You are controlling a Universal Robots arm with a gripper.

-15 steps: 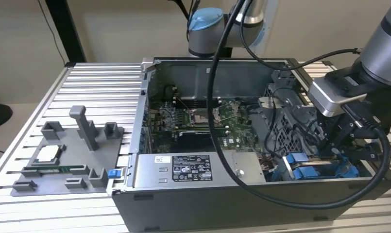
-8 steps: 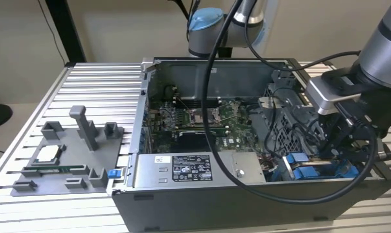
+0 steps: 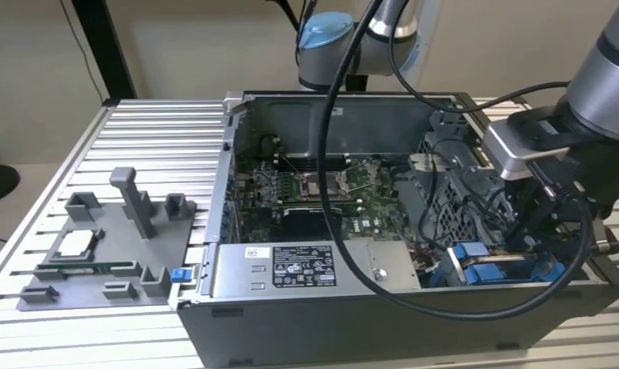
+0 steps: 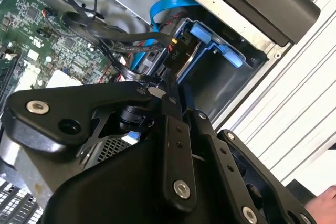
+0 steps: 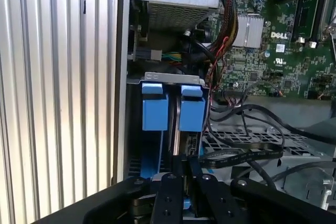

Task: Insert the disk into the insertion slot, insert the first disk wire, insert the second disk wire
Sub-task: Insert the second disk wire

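A: Ribbed aluminium tabletop [image 3: 134,123] under everything, and your open computer case [image 3: 320,300] sits on it. Where's your disk?

B: Look at the case's corner away from the grey fixture tray [image 3: 94,254]. Your disk [image 5: 181,140], in its blue carrier, stands seated in the insertion slot [image 4: 231,77] there, blue tabs up.

A: And the claw?

B: Your gripper [image 5: 185,169] hangs right over the disk's edge, fingers drawn narrow, pinched on a black connector [image 4: 175,56] at the disk. A flat black cable [image 5: 241,157] runs off just beside it. A blue cable [image 4: 163,9] loops behind the slot, toward the motherboard [image 5: 283,40].
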